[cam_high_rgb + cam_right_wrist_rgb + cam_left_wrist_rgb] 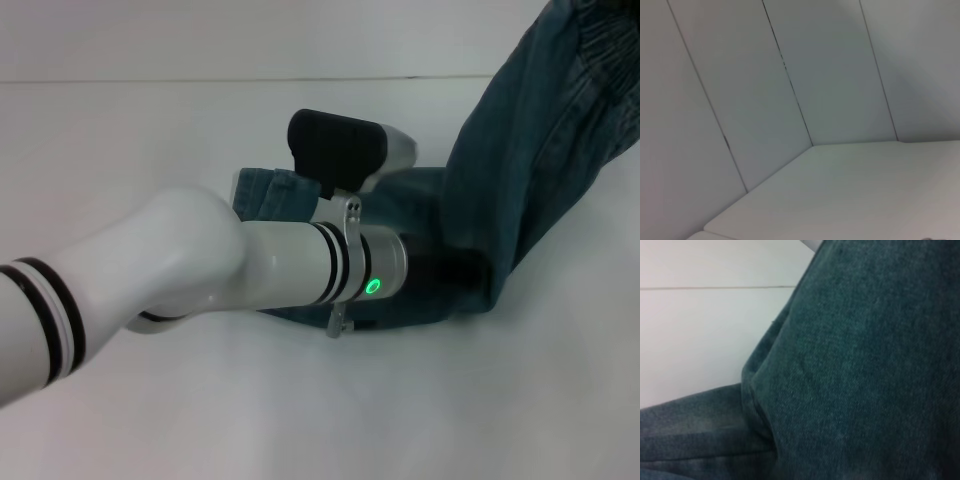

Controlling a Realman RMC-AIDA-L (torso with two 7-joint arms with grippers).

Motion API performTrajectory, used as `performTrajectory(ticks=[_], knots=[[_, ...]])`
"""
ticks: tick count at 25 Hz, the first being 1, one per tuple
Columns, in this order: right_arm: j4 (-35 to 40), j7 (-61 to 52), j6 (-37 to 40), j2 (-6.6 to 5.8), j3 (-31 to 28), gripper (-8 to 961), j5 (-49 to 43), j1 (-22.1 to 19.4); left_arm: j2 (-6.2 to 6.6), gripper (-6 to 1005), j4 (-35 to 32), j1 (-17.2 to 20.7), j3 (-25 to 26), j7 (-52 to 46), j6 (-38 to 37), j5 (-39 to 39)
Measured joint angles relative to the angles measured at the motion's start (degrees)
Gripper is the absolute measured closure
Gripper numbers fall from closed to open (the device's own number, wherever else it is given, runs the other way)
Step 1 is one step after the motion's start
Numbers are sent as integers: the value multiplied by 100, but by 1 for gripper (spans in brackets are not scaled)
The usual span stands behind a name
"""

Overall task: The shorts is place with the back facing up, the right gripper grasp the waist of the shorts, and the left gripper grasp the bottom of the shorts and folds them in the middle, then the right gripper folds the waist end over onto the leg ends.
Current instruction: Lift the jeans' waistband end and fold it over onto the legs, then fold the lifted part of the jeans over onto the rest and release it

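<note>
we take the white table [150, 420] as our landmark, and the shorts [520, 180] are the biggest thing on it: one part lies flat on the table's far middle, while the rest climbs steeply off the table toward the upper right, where a gathered waist band leaves the head view. we judge that the waist end is being held aloft so the denim can be carried over, but what lifts it lies outside the picture. the right gripper itself is not visible in any view; its wrist camera shows only bare white panels and the table surface, which fits an arm raised well above the table.

next in size, the left arm reaches across the table from the near left, and the left gripper [455, 270] sits low on the table, pushed into the flat part of the shorts just where the raised cloth begins. we read this as pinning the leg end, so the fold has an anchor. its fingers are buried behind denim, so we cannot tell whether they are apart or clamped. its wrist view is filled with blue-green cloth.
</note>
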State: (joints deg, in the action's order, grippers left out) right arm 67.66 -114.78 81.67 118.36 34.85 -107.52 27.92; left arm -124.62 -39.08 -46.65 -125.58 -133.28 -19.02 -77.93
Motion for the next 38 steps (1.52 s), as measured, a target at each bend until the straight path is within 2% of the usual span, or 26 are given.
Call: performTrajectory(ticks=[4,9,13,15,18,24,38], knots=[[-33,-3,-2,6,104,808,-32,34,1,920,126,105,482,132,114,-37],[-71,-9,-38,25,306,803,-33,86,40,836,303,342,1930,1223,236,-54],[-264,-9,-78,15,424,798,-88,262,32,769,-131,712,3015,2153,669,-55],[-434,-9,-81,-7,469,796,-192,416,20,673,-459,870,3259,2417,981,-55],[-759,-2,-86,-24,521,793,-455,709,11,530,-849,995,3393,2717,1450,-55],[-1345,54,-358,15,959,786,-805,1264,16,440,-1097,985,3421,2952,2109,-269],[-2498,-205,-1107,93,2449,771,-940,2425,35,427,-1179,926,3503,2985,2229,-822]])
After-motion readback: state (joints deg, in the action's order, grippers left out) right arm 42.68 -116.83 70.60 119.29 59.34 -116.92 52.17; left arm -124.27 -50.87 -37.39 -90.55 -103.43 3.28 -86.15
